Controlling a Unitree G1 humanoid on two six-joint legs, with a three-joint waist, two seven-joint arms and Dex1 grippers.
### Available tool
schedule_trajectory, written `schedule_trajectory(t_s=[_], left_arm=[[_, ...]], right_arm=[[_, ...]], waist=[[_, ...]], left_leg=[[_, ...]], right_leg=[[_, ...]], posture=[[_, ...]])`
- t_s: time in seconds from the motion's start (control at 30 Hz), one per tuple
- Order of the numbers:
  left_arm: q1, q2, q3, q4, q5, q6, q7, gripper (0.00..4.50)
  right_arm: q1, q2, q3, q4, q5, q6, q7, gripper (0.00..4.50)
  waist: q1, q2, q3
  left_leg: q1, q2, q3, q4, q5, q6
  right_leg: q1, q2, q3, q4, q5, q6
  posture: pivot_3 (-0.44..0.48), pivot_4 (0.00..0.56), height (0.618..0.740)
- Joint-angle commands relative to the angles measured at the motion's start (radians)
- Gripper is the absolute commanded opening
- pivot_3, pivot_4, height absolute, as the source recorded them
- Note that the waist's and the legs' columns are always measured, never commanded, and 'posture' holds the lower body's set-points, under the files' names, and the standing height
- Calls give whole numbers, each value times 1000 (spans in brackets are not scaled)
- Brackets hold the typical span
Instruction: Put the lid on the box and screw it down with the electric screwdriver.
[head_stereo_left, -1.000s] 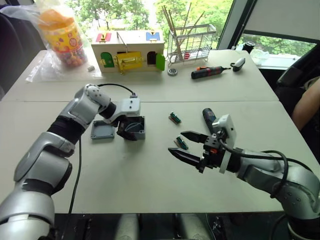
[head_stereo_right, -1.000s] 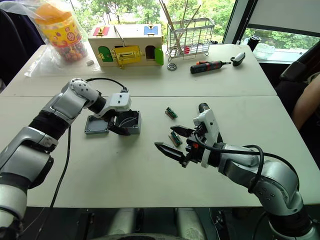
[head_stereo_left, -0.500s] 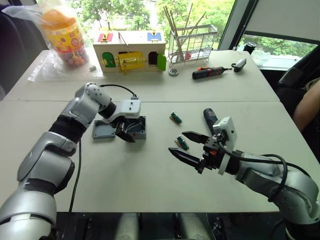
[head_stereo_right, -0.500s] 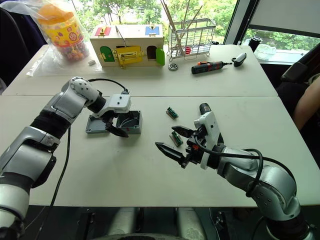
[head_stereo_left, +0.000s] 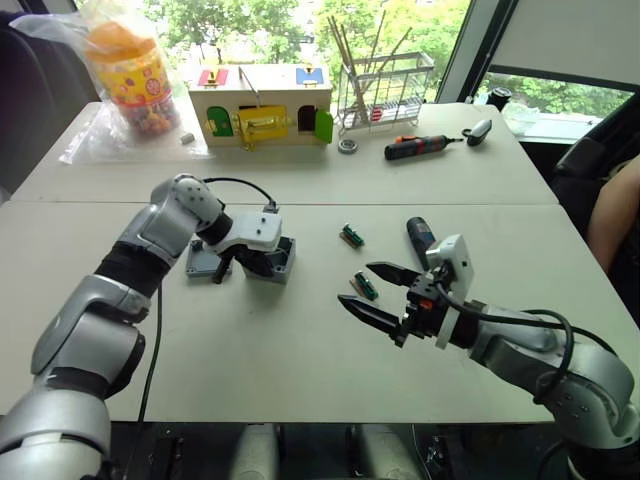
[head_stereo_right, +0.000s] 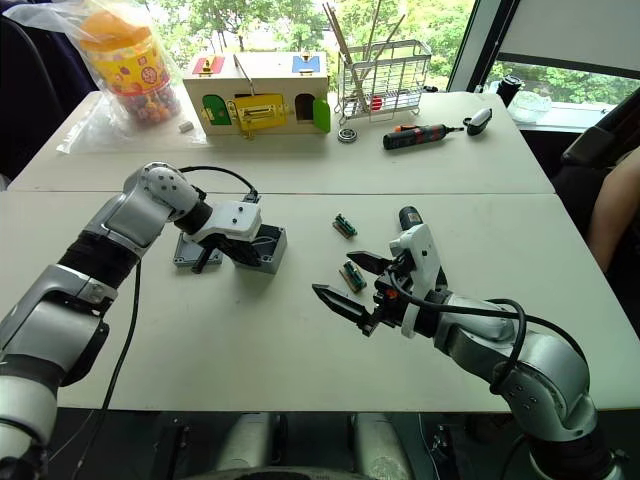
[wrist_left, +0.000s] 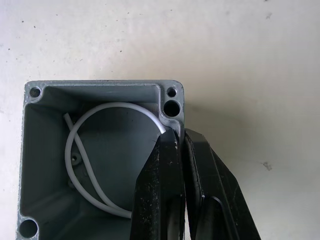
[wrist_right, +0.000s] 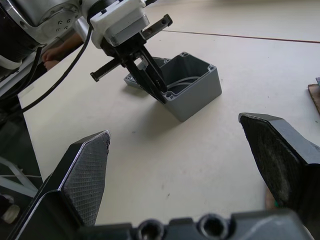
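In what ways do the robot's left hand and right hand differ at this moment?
The left hand is shut, its fingers pinching one wall of the grey box; the right hand is open with fingers spread wide and holds nothing. The left hand points down into the box on the table; the right hand is raised above the table, away from the box, near the electric screwdriver. Both have two black fingers.

no readable text, labels, brands, numbers or signs anywhere

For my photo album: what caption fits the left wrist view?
Left gripper pinching one wall of the open grey box, a white wire looped inside.
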Motion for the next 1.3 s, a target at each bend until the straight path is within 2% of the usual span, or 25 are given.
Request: schedule_trajectory(t_s=[0.03,0.23,0.37,0.47,0.67,0.93,1.03,1.13,1.23,1.3], left_arm=[[-94,-9,-33,34,-79,-93,-23,10],[-208,45,-272,6,-264,-228,-23,10],[-233,69,-422,-4,-329,-315,-23,10],[-241,76,-489,-14,-380,-346,-23,10],[-254,112,-562,-29,-419,-398,-23,10],[-207,116,-563,-24,-392,-456,-23,10],[-198,125,-551,-7,-367,-466,-23,820],[-210,184,-533,-60,-374,-354,-23,2200],[-244,283,-539,-176,-468,-205,-23,2200],[-261,336,-478,-234,-567,-83,-23,2200]], right_arm=[[6,-8,-39,-13,-3,-21,15,4500],[28,-48,-78,-18,4,-7,48,4500],[58,-61,-87,-44,14,2,38,4500],[85,-55,-88,-69,18,2,13,4500],[127,-50,-97,-102,35,-2,-22,4500],[106,-61,-82,-83,35,-1,-13,4500],[88,-70,-72,-68,29,5,5,4500],[66,-77,-62,-52,30,11,31,4500],[48,-85,-58,-45,36,18,57,4500],[30,-99,-61,-43,49,26,79,4500]], waist=[[2,0,0],[-3,0,0],[-8,0,0],[-6,0,0],[-3,0,0],[-4,0,0],[-4,0,0],[-5,0,0],[-10,0,1],[-8,0,1]], left_leg=[[0,0,0,0,0,0],[-1,0,-1,1,-2,3],[-1,1,-2,0,-2,4],[-1,1,-2,1,-2,4],[-1,0,-2,1,-2,4],[-1,0,-2,1,-2,4],[-1,0,-2,1,-2,4],[-1,0,-1,1,-2,4],[-1,1,-2,1,-2,4],[-1,1,-4,1,-2,4]], right_leg=[[0,0,0,0,0,0],[0,0,0,0,0,0],[0,1,0,0,0,0],[0,1,0,0,-1,-1],[0,1,0,0,-1,-1],[0,1,0,0,-1,-1],[0,1,0,0,-1,-1],[0,1,0,0,-1,-1],[0,2,0,0,-1,-1],[-1,2,0,1,-1,-1]], posture=[[0,150,736],[0,150,736],[0,150,736],[0,150,736],[0,150,736],[0,150,736],[0,150,736],[0,150,736],[0,150,736],[0,150,736]])
